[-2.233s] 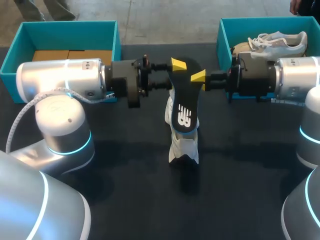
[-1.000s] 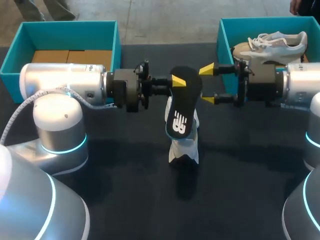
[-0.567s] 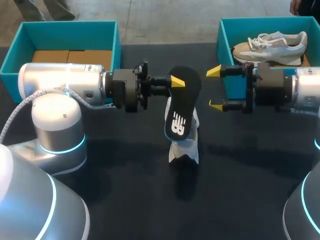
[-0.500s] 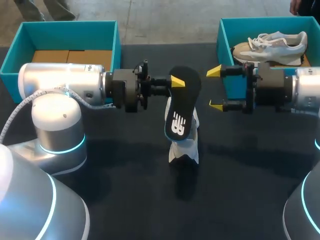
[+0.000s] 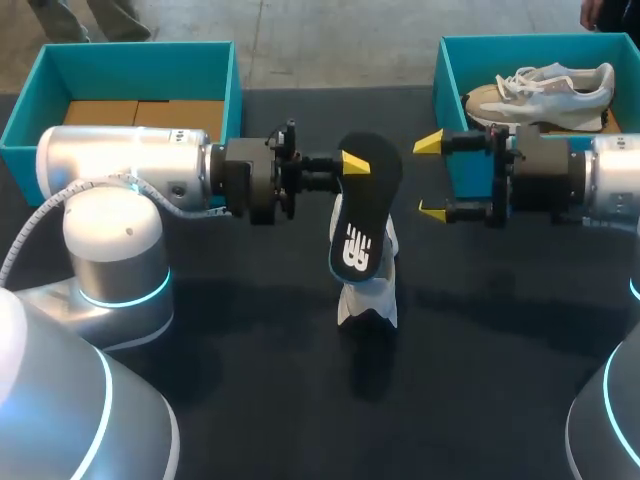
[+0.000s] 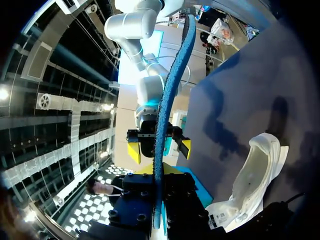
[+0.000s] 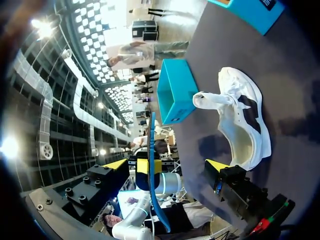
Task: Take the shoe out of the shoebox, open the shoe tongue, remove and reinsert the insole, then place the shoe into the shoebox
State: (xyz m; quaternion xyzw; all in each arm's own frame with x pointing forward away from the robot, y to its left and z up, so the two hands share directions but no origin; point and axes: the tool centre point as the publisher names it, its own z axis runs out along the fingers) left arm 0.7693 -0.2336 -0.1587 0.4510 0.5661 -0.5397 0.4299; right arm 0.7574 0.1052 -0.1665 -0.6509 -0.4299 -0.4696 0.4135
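Insole, black, is clamped at its upper end by the left gripper, above the white shoe on the dark table. The right gripper gapes wide, apart from the insole. Left wrist view: the insole is edge-on between the pinching fingers. Right wrist view: the fingers are spread and the insole is ahead, untouched.

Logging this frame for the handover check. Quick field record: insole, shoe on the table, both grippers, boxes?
insole: black, out of the shoe, held up by its top end
left gripper: shut on the insole
right gripper: open, empty, right of the insole, not touching it
shoe: white, on the table, below the insole
right box: holds a second shoe
left box: brown cardboard inside
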